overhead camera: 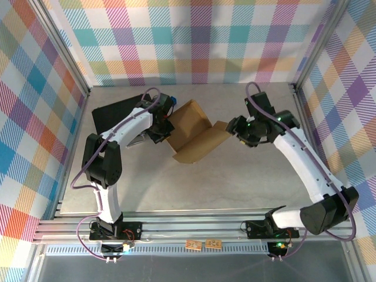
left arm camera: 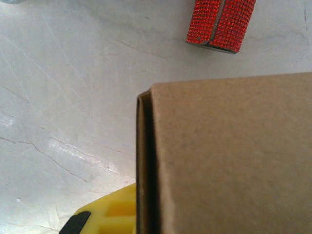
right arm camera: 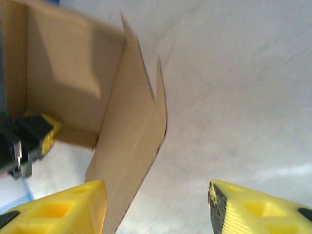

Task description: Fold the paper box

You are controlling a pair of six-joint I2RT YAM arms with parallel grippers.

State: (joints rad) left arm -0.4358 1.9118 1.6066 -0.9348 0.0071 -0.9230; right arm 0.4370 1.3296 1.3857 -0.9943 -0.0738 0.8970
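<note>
The paper box is brown cardboard, half folded, lying mid-table with one panel raised and a flap reaching right. At its left edge my left gripper is shut on a wall. In the left wrist view that doubled wall edge stands beside one yellow finger, and the other finger is hidden behind the cardboard. My right gripper is at the tip of the right flap. Its fingers stand apart in the right wrist view, gripper open, with the notched flap just beside the left finger and not pinched.
A black flat case lies behind the left arm at the back left. A red glittery block sits on the table beyond the box in the left wrist view. Plaid walls and metal frame rails bound the table.
</note>
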